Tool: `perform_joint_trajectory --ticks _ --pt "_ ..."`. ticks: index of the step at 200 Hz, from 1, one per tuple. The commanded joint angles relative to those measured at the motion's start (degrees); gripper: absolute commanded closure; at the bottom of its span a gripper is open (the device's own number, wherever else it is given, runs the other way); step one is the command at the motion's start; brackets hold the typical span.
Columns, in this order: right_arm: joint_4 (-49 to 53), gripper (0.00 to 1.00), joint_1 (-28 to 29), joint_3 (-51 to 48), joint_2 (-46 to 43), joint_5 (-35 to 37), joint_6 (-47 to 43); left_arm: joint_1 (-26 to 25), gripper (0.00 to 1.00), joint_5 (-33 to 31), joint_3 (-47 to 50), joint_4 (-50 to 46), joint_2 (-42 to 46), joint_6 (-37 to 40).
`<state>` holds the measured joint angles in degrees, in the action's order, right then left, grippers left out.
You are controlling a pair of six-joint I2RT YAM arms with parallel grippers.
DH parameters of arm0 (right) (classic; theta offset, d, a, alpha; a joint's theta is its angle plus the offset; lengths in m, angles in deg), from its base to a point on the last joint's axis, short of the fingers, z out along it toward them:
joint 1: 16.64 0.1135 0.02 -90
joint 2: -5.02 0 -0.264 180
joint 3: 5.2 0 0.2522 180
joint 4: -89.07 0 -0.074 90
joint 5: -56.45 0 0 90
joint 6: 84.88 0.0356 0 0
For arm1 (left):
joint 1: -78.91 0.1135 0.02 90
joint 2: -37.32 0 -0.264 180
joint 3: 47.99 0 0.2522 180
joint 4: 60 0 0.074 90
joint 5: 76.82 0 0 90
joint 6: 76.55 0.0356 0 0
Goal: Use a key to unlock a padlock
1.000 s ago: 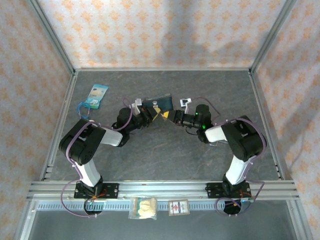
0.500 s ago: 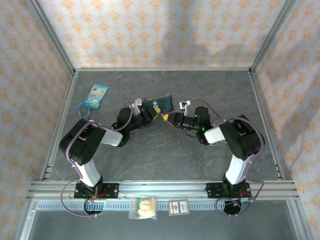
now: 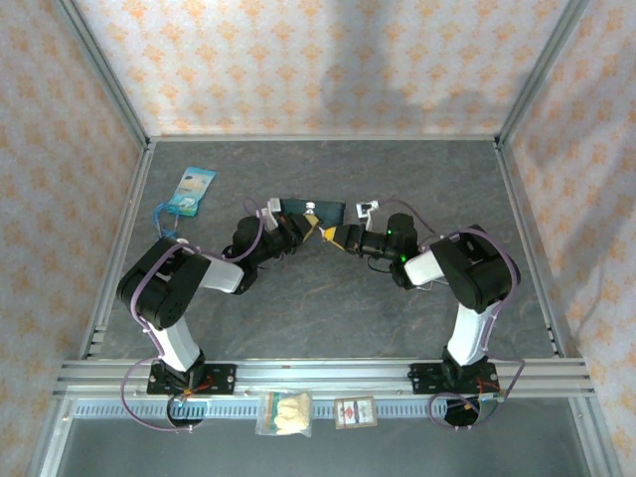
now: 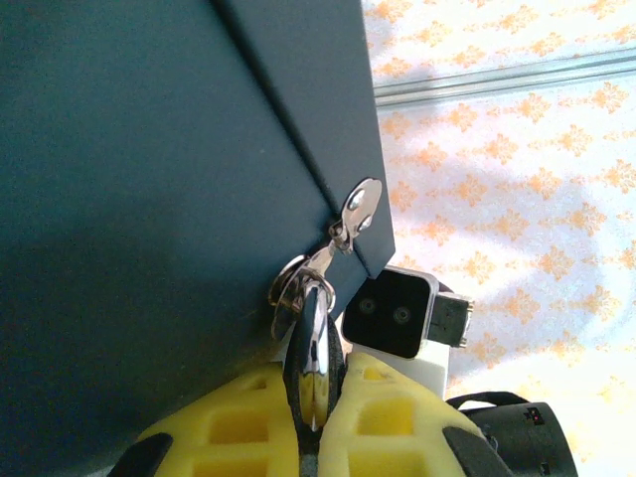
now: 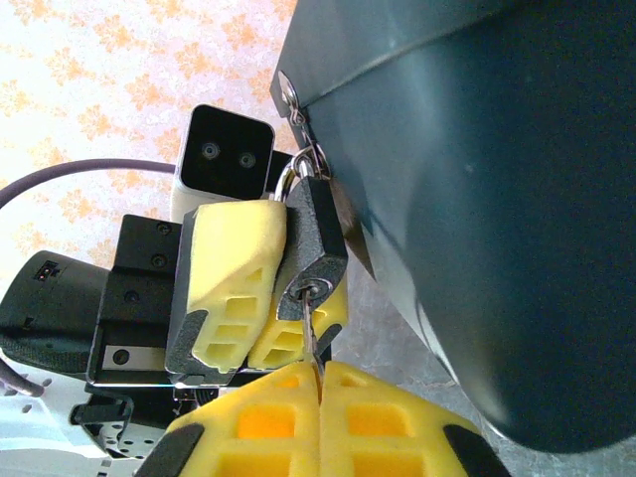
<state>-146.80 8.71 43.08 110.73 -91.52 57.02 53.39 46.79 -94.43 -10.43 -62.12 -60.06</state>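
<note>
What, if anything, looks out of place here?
Nothing looks spilled or broken. The padlock hangs from the hasp of the dark tin with the key in its keyhole. The stray things are a blue-and-white packet on the table, plus a small clear bag and a small packet lying on the front rail, off the table.

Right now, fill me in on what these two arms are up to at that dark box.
The left gripper is clamped on a small dark grey padlock, holding it beside the dark teal box. The padlock's thin shackle runs through a silvery hasp at the middle of the box's long side. The right gripper pinches a thin silvery key whose blade meets the keyhole in the padlock's underside. Whether the key has turned cannot be told. The shackle looks closed.
</note>
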Motion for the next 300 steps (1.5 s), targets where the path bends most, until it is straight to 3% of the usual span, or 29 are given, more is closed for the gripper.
perform_joint_trajectory --ticks 1,47,118,173,193,234,260,284,300 --pt "-4.21 1.00 0.28 3.40 0.87 0.49 -0.66 -2.55 1.00 4.06 1.29 0.85 1.76 -0.05" --pt "-3.47 1.00 0.30 5.73 2.32 2.27 0.99 -4.56 1.00 6.23 0.35 1.39 0.90 -0.05" --pt "7.79 1.00 -0.19 10.41 4.05 4.94 -0.67 -7.49 1.00 12.13 2.11 3.58 0.38 0.12" --pt "6.09 1.00 -0.46 10.63 4.47 3.76 3.61 -7.22 1.00 9.84 0.36 4.92 -1.03 1.27" --pt "4.82 1.00 -0.42 10.12 4.61 3.29 11.22 -6.68 1.00 9.94 0.15 11.44 -3.33 0.45" --pt "-13.69 1.00 -1.02 6.44 4.26 1.53 32.91 -4.94 1.00 11.13 2.45 32.84 -9.28 -4.61" --pt "-21.11 1.00 -1.47 5.74 5.56 2.10 45.35 -4.64 1.00 10.98 4.28 37.30 -11.59 -3.09" --pt "-37.25 1.00 -1.58 4.75 10.11 6.12 62.90 -4.29 1.00 10.08 6.22 41.96 -13.46 -3.10" --pt "-37.78 1.00 -1.37 4.51 10.75 7.15 67.12 -4.42 1.00 9.99 6.32 41.97 -14.08 -1.75"
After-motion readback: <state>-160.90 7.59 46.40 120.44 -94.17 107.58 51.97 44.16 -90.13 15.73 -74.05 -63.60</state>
